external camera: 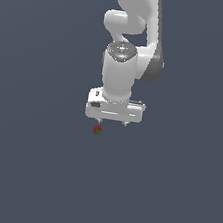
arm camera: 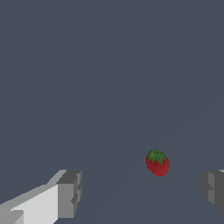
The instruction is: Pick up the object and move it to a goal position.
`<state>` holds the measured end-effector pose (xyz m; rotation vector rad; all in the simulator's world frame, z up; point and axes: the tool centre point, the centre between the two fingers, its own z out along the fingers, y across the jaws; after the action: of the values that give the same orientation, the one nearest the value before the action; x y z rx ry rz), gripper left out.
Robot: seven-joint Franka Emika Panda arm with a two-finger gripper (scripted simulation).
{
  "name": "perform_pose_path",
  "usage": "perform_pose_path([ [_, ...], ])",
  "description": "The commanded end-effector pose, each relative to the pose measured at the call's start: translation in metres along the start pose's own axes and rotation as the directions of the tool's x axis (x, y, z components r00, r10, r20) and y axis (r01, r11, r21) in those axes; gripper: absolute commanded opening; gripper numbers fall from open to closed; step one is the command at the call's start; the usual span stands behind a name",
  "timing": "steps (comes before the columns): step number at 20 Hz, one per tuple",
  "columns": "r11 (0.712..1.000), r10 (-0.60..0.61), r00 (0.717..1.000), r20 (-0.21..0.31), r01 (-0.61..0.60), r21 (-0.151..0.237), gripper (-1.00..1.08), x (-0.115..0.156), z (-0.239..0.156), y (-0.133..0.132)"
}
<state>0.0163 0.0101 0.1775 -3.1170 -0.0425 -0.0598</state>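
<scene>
Pincer [arm camera: 140, 192] spread wide, holding nothing.
Grey fingertips [arm camera: 70, 192] stand well apart; strawberry [arm camera: 157, 162], red with green leafy cap, lies between them on the dark grey counter [arm camera: 109, 65], untouched. Exterior view: strawberry [external camera: 97, 130] just below the pincer [external camera: 112, 122], toward that view's left fingertip.

Plain, featureless dark slate-grey surface [external camera: 23, 171]

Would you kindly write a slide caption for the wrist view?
Open gripper with the strawberry lying between its fingers, nearer one side, not yet grasped.
</scene>
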Motion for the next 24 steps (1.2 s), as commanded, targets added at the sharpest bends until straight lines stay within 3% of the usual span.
perform_pose_path([
  [1, 1.0, 0.011, 1.0, 0.002, -0.011, 0.0, 1.0, -0.001, 0.004, 0.002],
  [8, 0.993, 0.12, 0.993, 0.013, -0.12, -0.005, 1.0, -0.013, 0.035, 0.022],
  [16, 0.951, 0.307, 0.951, 0.026, -0.307, -0.026, 1.0, -0.04, 0.087, 0.056],
  [24, 0.935, 0.355, 0.934, 0.029, -0.354, -0.035, 1.0, -0.049, 0.1, 0.066],
])
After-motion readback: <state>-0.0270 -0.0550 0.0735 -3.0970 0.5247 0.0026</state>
